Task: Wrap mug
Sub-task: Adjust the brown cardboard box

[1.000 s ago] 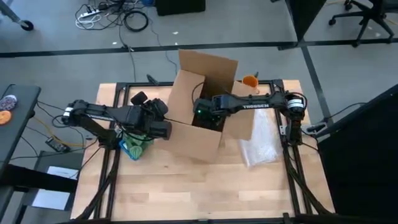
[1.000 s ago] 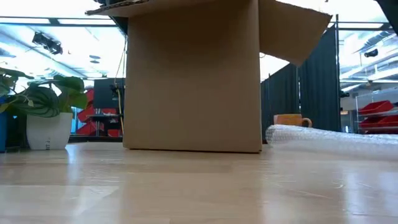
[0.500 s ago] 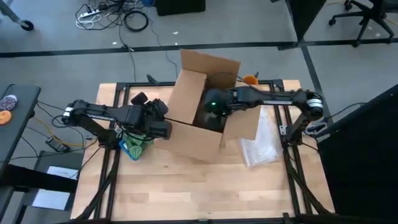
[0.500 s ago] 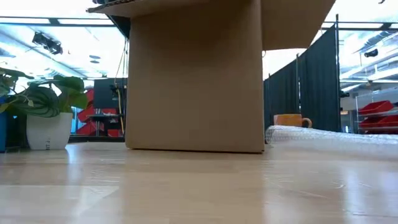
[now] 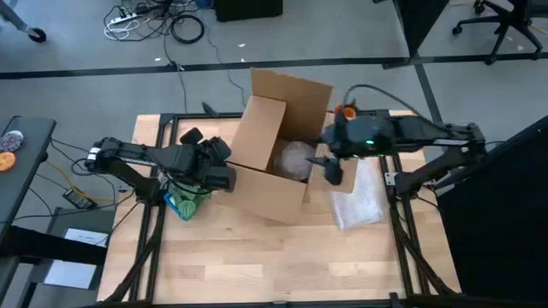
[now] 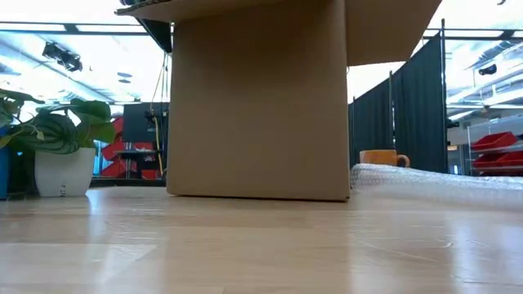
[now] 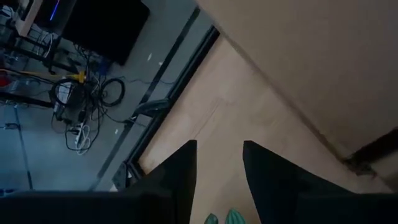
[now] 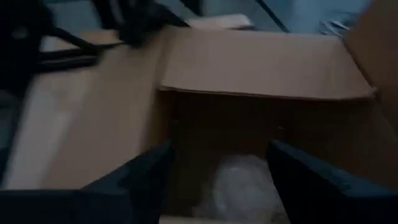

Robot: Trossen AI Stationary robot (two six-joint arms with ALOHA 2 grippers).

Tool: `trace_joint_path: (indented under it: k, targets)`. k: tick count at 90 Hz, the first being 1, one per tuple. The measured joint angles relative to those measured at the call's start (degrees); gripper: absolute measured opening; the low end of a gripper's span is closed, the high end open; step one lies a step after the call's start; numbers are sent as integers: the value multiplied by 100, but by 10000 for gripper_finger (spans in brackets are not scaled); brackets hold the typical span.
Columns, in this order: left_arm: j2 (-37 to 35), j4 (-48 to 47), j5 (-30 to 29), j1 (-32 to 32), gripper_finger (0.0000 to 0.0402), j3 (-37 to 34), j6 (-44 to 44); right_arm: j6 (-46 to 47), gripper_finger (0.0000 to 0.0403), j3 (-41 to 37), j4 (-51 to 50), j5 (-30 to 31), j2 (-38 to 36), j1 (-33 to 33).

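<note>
— Cardboard box (image 5: 272, 167), brown and open-topped, stands mid-desk; a pale bubble-wrapped bundle (image 5: 295, 159) lies inside it.
— And the claws?
— The right gripper (image 5: 329, 163) hangs over the box's right flap, fingers apart, empty. The left gripper (image 7: 219, 171) waits at the box's left side, fingers parted — a green object (image 5: 184, 202) beneath it.
— Around it?
— A crinkly bubble-wrap sheet (image 5: 360, 198) by the desk's right edge, an orange mug (image 6: 382, 158) near the far edge.

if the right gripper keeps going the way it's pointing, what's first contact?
Likely the wrapped bundle lying inside the cardboard box. The right gripper is open and aimed into the box; depth is unclear, so the box floor could come first.
</note>
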Motion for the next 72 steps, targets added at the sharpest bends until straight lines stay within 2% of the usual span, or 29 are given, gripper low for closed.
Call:
trace_joint_path:
  k: [13,22,36,41,51,62,72]
  targets:
    - [0,-190,190,0,117,259,12,208,229,0,-241,-267,-272,605]
    - [-18,-198,530,-33,117,478,94,458,227,0,-603,-266,-290,987]
    - [-28,-183,1145,-271,117,827,131,1356,225,-4,-1849,-216,-167,1467]
    - [-31,-181,1508,-425,117,889,-16,1826,224,-55,-2407,-22,-100,1602]
    - [-31,-145,2092,-871,117,905,-276,2545,223,-348,-3125,812,-24,1843]
    - [-28,-42,1977,-1438,117,905,-643,2675,224,-887,-2985,1511,-17,1952]
    - [-28,239,1468,-1950,117,905,-913,2471,223,-1383,-2360,1768,-17,1894]
